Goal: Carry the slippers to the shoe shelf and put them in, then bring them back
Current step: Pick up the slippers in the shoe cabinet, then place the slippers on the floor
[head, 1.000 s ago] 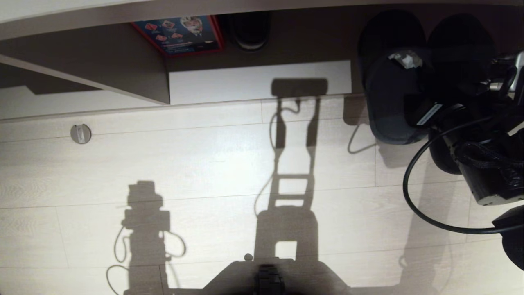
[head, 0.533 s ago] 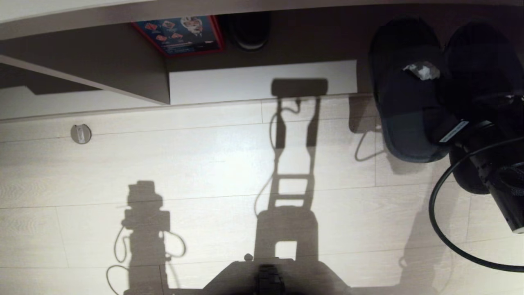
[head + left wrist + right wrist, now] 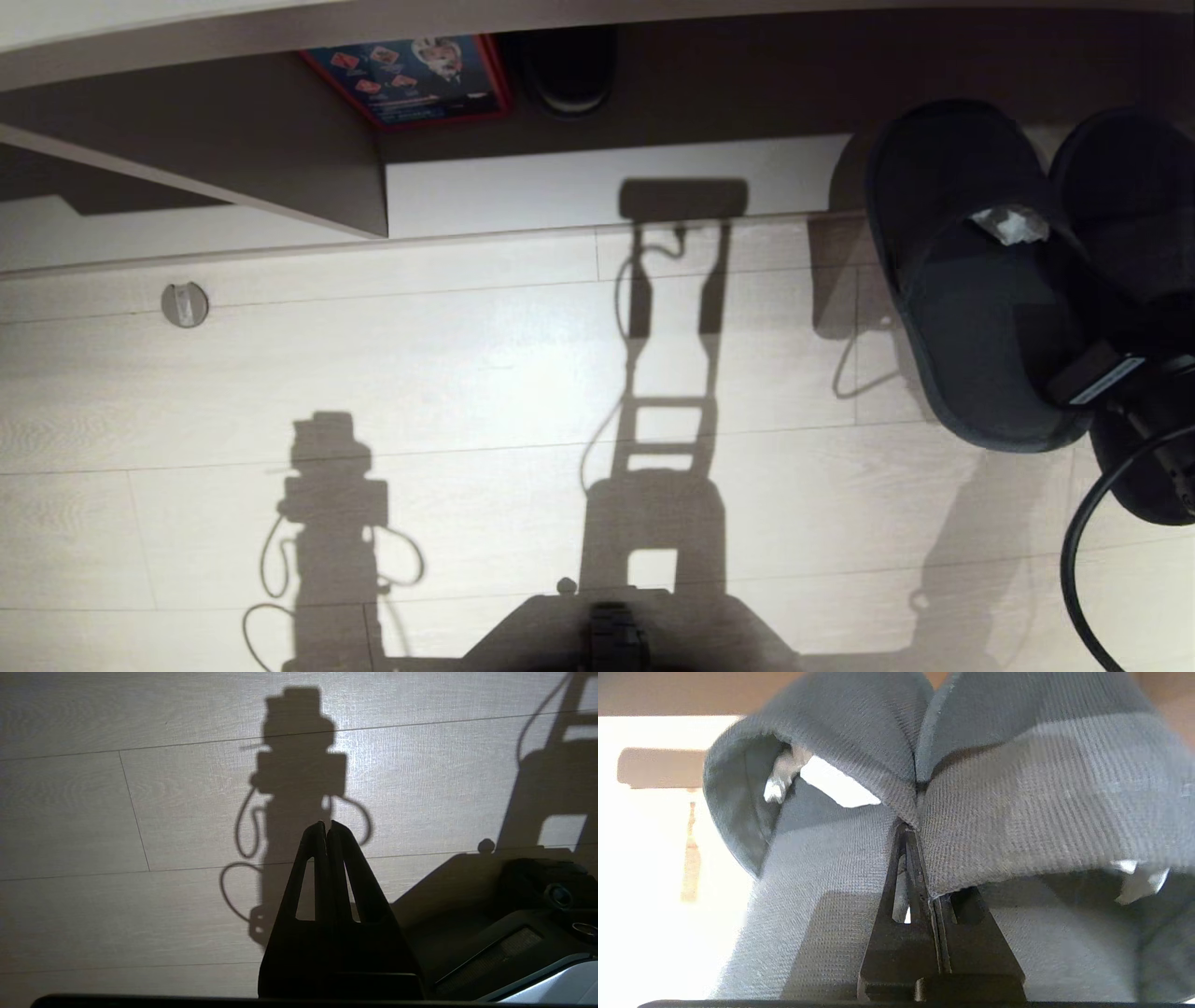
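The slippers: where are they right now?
In the head view, the slippers hang at the far right, pinched by the right gripper, just before the shoe shelf.

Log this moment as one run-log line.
right gripper: shut on pair of dark grey fabric slippers, above floor | left gripper: shut, parked | grey-brown laminate shoe shelf: ahead

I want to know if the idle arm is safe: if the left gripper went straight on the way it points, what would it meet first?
Probably only the bare floor: the left gripper points down at it with nothing between.

Head camera high, facing down at floor; wrist cameras close behind each gripper, left sharing floor.
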Robot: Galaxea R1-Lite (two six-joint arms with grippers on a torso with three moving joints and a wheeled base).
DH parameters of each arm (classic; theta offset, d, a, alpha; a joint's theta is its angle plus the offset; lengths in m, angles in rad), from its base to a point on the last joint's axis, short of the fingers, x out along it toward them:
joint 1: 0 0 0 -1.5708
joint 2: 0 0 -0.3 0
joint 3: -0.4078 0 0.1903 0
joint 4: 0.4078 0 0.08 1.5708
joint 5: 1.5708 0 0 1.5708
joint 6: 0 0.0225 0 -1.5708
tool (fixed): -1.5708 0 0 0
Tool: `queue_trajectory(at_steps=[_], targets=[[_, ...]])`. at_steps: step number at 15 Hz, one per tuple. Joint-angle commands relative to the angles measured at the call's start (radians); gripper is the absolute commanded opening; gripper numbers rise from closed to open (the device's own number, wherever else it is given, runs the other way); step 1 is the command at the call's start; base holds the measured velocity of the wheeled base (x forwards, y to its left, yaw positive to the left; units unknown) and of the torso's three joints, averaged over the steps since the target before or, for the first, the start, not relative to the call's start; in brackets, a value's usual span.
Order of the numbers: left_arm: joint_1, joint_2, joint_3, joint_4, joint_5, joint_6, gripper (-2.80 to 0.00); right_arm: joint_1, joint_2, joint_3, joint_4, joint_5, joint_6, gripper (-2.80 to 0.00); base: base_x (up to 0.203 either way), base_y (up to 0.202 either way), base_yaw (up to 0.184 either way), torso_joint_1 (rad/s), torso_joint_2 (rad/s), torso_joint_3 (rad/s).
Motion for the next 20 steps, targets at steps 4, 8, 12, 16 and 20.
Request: queue_trajectory(at_steps=[4,8,12,16,20], targets=[[0.000,0.000,-0.001,0.000,0.001,0.000,-2.80,-0.010,-0.131,0.089,0.034,-0.002,0.000,-2.80,0.000,0.000,0.000,0.000,0.00,0.000],[0.000,0.000,-0.001,0.000,0.001,0.000,-2.80,-0.025,-0.214,0.142,0.106,0.001,0.023,-2.80,0.000,0.000,0.000,0.000,0.00,0.000],[0.000,0.000,-0.001,0.000,0.001,0.000,-2.80,-0.028,-0.255,0.206,0.138,0.006,0.031,-2.80,0.000,0.000,0.000,0.000,0.00,0.000],[0.000,0.000,-0.001,0.000,0.001,0.000,-2.80,-0.037,-0.305,0.247,0.175,0.007,0.046,-2.80,0.000,0.000,0.000,0.000,0.00,0.000],[0.000,0.000,-0.001,-0.001,0.001,0.000,-2.80,-0.097,-0.468,0.285,0.312,0.025,0.056,-2.80,0.000,0.000,0.000,0.000,0.00,0.000]])
